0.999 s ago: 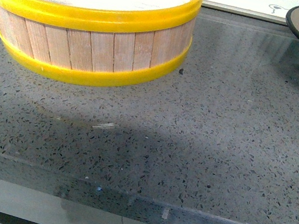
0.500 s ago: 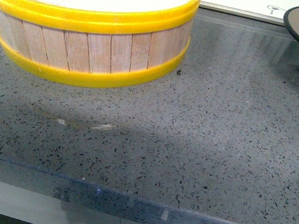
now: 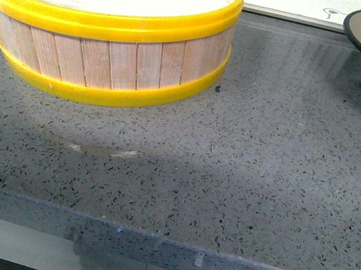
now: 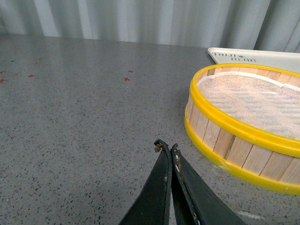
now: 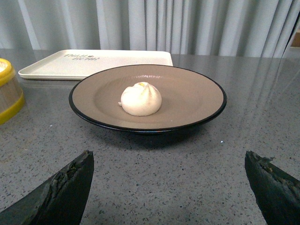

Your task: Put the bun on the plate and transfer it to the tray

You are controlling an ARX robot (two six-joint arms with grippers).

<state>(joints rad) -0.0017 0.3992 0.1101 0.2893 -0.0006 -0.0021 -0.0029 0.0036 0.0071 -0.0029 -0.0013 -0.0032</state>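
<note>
The bun (image 5: 140,99) sits at the centre of the plate (image 5: 197,101), with the tray (image 5: 93,63) just behind the plate. The right jaws are spread wide facing the plate; the left jaws are pressed together. A one-sided rim grip may tilt the plate, rolling the bun off.

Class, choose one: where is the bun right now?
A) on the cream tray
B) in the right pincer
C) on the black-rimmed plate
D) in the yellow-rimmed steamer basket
C: in the right wrist view the bun sits in the middle of the plate, apart from the open right pincer.
</note>
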